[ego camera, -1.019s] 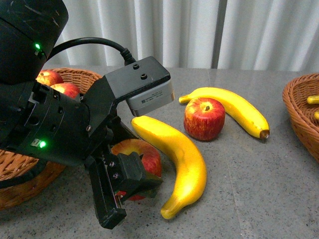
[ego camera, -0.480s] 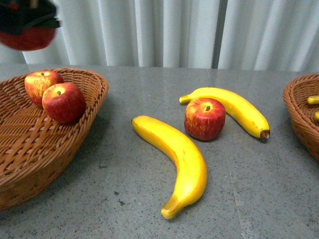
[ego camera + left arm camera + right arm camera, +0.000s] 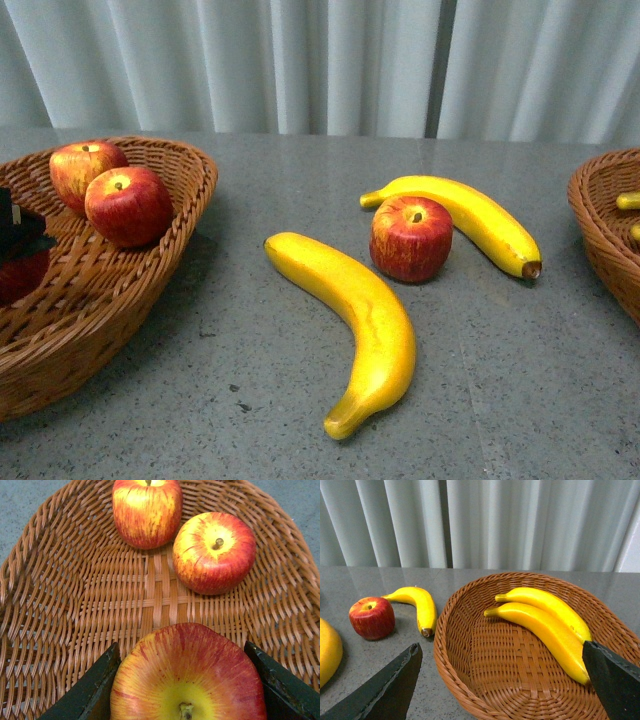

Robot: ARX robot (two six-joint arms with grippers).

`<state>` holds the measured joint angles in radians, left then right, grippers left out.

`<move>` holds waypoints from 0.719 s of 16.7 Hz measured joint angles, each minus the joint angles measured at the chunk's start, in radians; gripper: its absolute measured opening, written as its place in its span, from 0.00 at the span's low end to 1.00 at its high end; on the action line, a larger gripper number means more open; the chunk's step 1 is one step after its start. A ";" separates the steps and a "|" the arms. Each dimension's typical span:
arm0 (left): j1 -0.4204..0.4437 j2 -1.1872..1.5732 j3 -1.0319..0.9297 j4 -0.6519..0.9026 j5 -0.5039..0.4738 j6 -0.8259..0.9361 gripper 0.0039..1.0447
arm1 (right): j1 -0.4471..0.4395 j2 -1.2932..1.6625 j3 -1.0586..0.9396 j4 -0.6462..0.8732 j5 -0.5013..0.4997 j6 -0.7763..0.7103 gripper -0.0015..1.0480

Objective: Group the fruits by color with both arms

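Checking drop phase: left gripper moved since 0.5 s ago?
Yes. Left gripper, gripping an apple, came down from above the left basket to low inside it.

Held apple (image 3: 187, 680), loose apple (image 3: 411, 238) between bananas (image 3: 350, 320)

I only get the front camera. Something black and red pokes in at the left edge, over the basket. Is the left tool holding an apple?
Observer: Yes. The left wrist view shows the left tool shut on a red-and-yellow apple, with a black finger on each side of it.
Operator: What is in the basket on the right? I see only yellow bits.
Observer: The right wrist view shows a banana and a second banana lying side by side in the right basket.
Operator: And the right tool?
Observer: The right tool is open, holds nothing and faces that basket.
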<state>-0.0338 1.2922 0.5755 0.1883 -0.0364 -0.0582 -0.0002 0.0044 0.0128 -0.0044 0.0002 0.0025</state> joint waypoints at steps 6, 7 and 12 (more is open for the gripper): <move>-0.017 -0.004 0.006 0.006 -0.023 -0.013 0.62 | 0.000 0.000 0.000 0.000 0.000 0.000 0.94; -0.017 -0.004 0.006 0.005 -0.023 -0.013 0.62 | 0.000 0.000 0.000 0.000 0.000 0.000 0.94; -0.017 -0.004 0.006 0.005 -0.024 -0.013 0.62 | 0.000 0.000 0.000 0.000 0.000 0.000 0.94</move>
<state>-0.0505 1.2881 0.5819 0.1936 -0.0601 -0.0708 -0.0002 0.0040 0.0128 -0.0048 0.0002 0.0025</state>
